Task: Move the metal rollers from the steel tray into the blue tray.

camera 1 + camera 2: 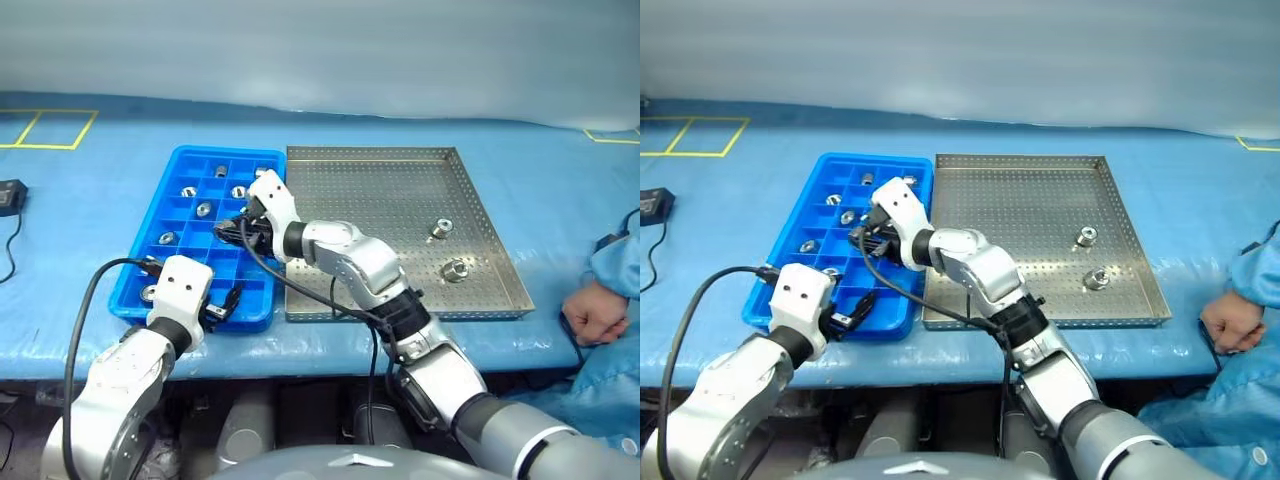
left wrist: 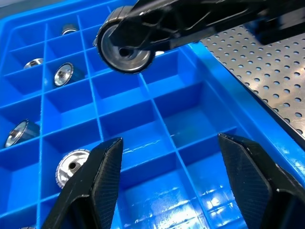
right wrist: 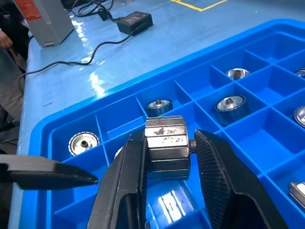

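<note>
I have the right gripper (image 3: 167,157) clamped on one metal roller (image 3: 166,147), carried above the middle of the blue tray (image 1: 262,318), just left of the wall it shares with the steel tray (image 1: 497,262). The roller sits crosswise between the two fingers, its axis running from one pad to the other, so when I let go it should drop straight down. Below it, as I judge it, lie empty compartments on the tray's near right side; the filled rollers (image 1: 204,209) sit further left and far, so there is room underneath. The dividers are close, though, so I want the roller centred over one cell before releasing, or it may land on a rib and tip into a neighbour.

My left gripper (image 2: 171,162) hangs at the tray's near edge with jaws spread and nothing in them, near the drop zone but not under the roller. Two rollers (image 1: 441,229) remain on the steel tray's right half, well apart from both grippers and nearer my right arm. A person's hand (image 1: 595,312) rests on the table past that tray's right rim
</note>
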Action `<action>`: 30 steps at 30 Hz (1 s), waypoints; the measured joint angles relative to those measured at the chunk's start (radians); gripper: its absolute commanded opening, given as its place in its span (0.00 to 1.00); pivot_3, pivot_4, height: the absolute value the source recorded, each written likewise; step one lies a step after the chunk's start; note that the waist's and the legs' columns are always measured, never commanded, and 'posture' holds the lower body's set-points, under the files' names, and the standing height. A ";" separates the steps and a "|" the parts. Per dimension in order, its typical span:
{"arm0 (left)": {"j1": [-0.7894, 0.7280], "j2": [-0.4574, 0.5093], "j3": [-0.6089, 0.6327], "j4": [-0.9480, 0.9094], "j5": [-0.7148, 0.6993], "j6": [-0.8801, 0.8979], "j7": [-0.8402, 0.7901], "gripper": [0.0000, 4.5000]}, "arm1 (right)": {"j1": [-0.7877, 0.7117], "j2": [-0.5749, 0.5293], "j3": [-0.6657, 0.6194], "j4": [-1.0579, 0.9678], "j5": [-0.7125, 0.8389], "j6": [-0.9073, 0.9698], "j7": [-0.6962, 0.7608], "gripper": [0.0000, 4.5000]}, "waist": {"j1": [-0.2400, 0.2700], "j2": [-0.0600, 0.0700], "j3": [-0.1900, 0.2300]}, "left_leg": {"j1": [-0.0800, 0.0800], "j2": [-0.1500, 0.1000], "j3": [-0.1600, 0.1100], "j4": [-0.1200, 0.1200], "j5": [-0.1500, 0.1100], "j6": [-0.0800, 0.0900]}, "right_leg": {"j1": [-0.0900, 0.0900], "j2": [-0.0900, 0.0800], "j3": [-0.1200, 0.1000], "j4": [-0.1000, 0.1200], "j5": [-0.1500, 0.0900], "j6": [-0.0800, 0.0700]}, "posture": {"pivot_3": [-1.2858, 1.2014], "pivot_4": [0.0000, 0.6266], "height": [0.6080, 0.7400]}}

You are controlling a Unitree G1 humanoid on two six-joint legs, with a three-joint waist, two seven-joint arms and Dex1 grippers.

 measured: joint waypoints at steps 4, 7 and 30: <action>0.010 -0.007 0.005 -0.001 0.000 -0.001 0.013 0.77 | -0.041 0.023 -0.003 0.135 -0.038 -0.081 0.005 0.26 | 0.017 0.000 0.000 | -0.001 0.000 -0.001 -0.001 -0.002 -0.003 | 0.000 0.000 -0.001 -0.001 0.000 0.000 | 0.67 0.24 1.00; 0.005 -0.007 0.004 -0.001 0.000 -0.001 0.022 0.77 | -0.059 0.029 -0.004 0.221 -0.068 -0.122 -0.002 0.26 | 0.025 0.000 0.000 | -0.002 0.000 -0.001 -0.002 -0.001 -0.002 | 0.000 0.000 -0.001 -0.001 -0.001 -0.002 | 0.67 0.24 1.00; -0.304 -0.076 -0.156 0.213 -0.015 -0.118 -0.032 0.77 | 0.333 -0.219 -0.207 -0.530 -0.151 0.321 -0.242 0.59 | 0.004 -0.001 0.000 | -0.003 0.001 -0.001 -0.002 -0.002 -0.008 | 0.001 0.008 -0.005 0.000 -0.005 -0.009 | 0.54 0.24 1.00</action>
